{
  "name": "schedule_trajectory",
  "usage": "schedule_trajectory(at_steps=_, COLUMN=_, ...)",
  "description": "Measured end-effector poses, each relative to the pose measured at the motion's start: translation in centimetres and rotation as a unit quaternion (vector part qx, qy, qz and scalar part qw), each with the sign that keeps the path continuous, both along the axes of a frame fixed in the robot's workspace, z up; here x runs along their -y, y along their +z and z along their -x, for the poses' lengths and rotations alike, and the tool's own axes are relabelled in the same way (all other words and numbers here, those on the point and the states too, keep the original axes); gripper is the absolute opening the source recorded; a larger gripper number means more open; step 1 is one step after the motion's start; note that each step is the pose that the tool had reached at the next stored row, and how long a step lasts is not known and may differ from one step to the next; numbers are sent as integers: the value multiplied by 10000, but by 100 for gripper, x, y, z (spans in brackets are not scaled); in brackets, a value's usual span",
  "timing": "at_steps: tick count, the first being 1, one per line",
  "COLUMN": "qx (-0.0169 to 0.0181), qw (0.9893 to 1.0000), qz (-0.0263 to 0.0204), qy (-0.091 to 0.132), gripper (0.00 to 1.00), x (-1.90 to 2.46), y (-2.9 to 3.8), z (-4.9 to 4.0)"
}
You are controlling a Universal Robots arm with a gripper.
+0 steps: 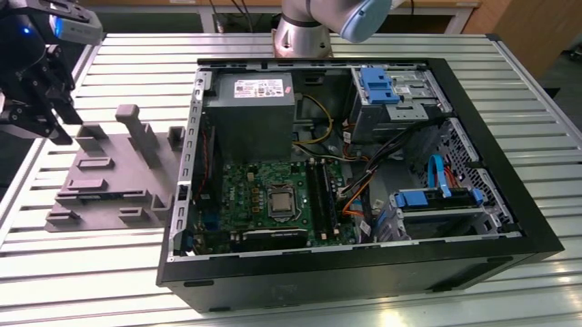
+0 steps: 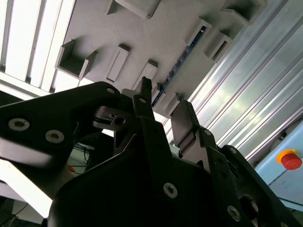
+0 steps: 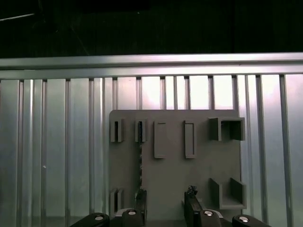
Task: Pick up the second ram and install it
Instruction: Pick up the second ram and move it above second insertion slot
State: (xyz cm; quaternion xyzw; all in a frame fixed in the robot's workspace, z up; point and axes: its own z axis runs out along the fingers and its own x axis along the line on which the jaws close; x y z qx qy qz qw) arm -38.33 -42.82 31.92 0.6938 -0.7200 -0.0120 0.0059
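The second ram (image 3: 140,163) stands on edge in a slot of the grey holder block (image 3: 199,165), seen as a thin dark strip. In the second wrist view the ram (image 2: 182,61) is a dark blue-green line across the holder block (image 2: 156,33). My gripper (image 3: 165,208) hangs above the block, open, nothing between its fingers; one fingertip (image 3: 141,201) lines up with the ram's end. In the exterior view the gripper (image 1: 46,129) is over the far left part of the holder block (image 1: 114,180). The green motherboard (image 1: 264,194) with its long black sockets (image 1: 320,189) lies in the open case.
The black computer case (image 1: 364,272) lies open on the slatted metal table (image 1: 100,272), with a grey power supply (image 1: 250,109), blue drive brackets (image 1: 377,85) and loose cables (image 1: 382,163). The arm's base (image 1: 304,34) stands behind the case. A red button (image 2: 289,159) sits beyond the table edge.
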Motion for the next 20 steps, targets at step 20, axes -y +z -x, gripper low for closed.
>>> schedule_trajectory(at_steps=20, qx=93, qw=10000, qz=-7, qy=4, gripper=44, x=63, y=-100, z=18)
